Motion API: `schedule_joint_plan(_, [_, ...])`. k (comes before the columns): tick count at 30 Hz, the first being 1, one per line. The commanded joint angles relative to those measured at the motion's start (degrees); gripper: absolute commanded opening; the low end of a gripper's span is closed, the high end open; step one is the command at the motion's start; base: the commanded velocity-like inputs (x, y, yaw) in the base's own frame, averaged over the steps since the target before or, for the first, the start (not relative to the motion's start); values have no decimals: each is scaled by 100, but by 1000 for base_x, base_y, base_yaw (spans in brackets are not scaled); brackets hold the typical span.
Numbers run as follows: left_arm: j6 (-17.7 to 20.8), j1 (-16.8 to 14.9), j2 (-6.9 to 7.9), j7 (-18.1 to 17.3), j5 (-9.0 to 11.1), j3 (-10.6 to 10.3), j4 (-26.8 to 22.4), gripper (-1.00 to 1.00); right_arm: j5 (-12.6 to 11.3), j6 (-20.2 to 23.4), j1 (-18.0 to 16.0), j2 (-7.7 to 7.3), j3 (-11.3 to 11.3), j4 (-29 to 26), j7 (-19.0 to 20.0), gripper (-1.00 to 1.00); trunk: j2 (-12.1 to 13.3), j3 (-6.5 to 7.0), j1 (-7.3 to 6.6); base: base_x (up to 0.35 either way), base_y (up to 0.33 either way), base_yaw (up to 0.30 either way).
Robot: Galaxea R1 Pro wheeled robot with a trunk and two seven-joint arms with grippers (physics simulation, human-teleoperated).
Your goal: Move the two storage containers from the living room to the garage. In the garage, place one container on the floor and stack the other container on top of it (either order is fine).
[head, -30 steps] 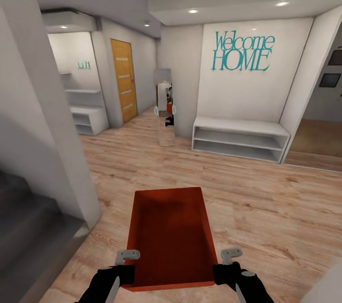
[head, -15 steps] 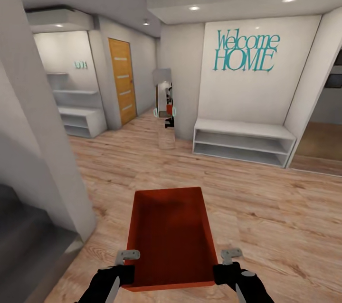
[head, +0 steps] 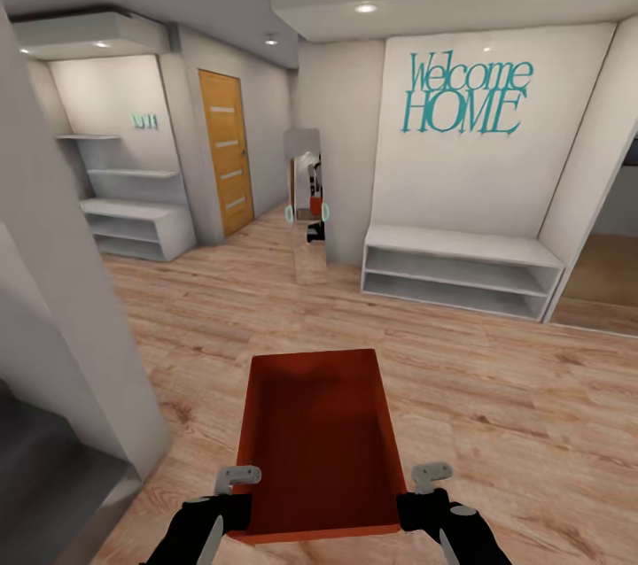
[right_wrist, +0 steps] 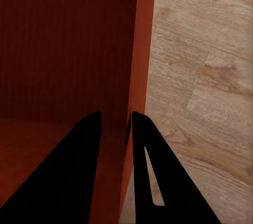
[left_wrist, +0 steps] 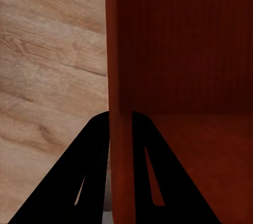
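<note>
Red-orange and thin-walled, the storage container (head: 316,441) rides above the wood floor (head: 496,406), well short of the white bench (head: 461,268), probably light but flexy, each side wall pinched by the left end effector (head: 232,494) and right end effector (head: 424,494).

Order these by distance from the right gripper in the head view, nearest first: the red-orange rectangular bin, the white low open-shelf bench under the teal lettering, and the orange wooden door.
1. Red-orange rectangular bin: its right wall is clamped in the right gripper.
2. White low open-shelf bench: ahead, slightly right, against the wall.
3. Orange wooden door: farthest, ahead to the left.
</note>
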Motion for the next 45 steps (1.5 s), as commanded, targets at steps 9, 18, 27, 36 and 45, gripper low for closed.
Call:
schedule_joint_plan(9, [38, 2, -6, 46, -131, -26, -5, -100, -104, 56, -6, 195, -9, -68, 66, -100, -12, -13, 6, 323, 0, 0])
schedule_joint_plan(18, [12, 2, -6, 47, -131, -27, -5, -100, -107, 56, -6, 195, -12, -68, 66, -100, -12, -13, 6, 323, 0, 0])
schedule_joint_plan(27, [11, 2, -5, 45, -131, -26, -5, -100, -108, 56, -6, 195, -12, -68, 66, -100, -12, -13, 6, 323, 0, 0])
schedule_joint_plan(36, [11, 2, 1, 50, -131, -26, -5, -100, -106, 56, -6, 195, -12, -68, 66, -100, -12, -13, 6, 323, 0, 0])
schedule_joint_plan(45, [11, 2, 6, 50, -131, -26, -5, -100, -110, 56, -6, 195, -3, -68, 66, -100, -12, -13, 6, 323, 0, 153])
